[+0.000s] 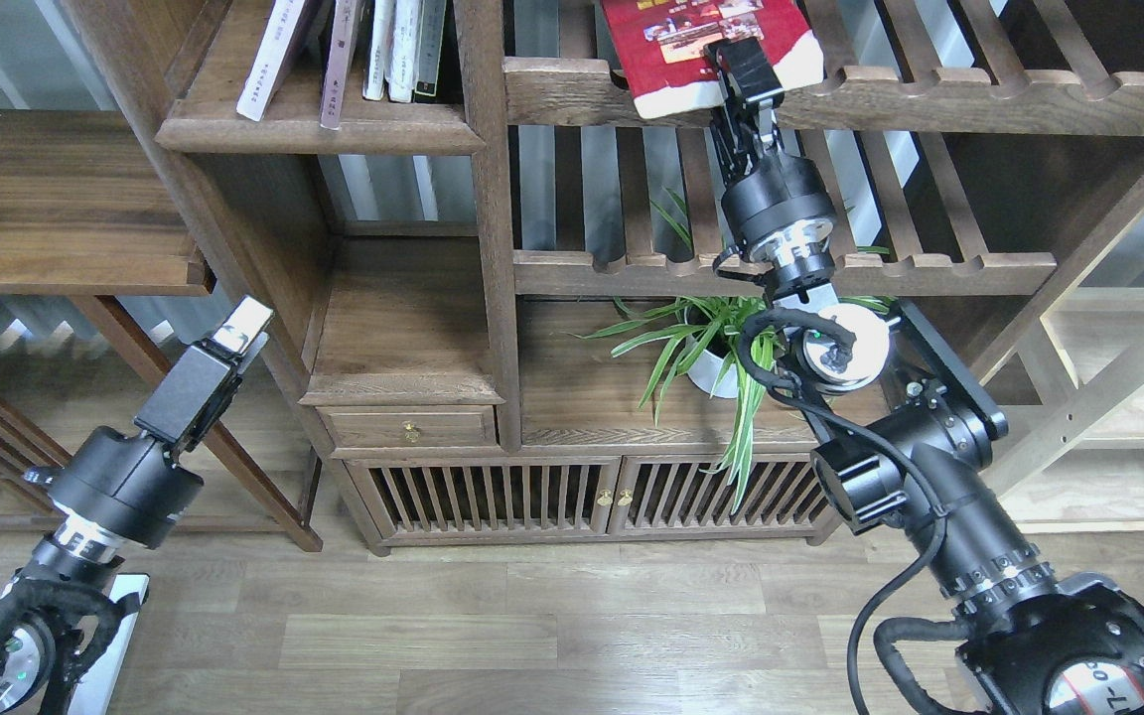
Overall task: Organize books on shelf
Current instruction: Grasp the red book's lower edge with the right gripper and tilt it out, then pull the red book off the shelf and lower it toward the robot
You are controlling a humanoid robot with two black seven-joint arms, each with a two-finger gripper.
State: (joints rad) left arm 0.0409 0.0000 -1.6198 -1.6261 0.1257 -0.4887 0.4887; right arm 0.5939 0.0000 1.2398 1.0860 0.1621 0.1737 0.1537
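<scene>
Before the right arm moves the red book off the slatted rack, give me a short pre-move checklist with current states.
1. Right gripper shut on the red book: ok, fingers at its lower edge.
2. Book free of the slatted rack: not ok, it lies across the front rail.
3. Room on the shelf: ok, bare board beside the leaning books.
4. Left gripper out of the way: ok, low at left, holding nothing.
5. Grip firmness: cannot tell.

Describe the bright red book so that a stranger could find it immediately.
Look at the tall dark-brown wooden bookcase, then at its upper right slatted rack. The bright red paperback book with photos lies there, overhanging the front rail. It is the only book on that rack, and the right claw grips it.
</scene>
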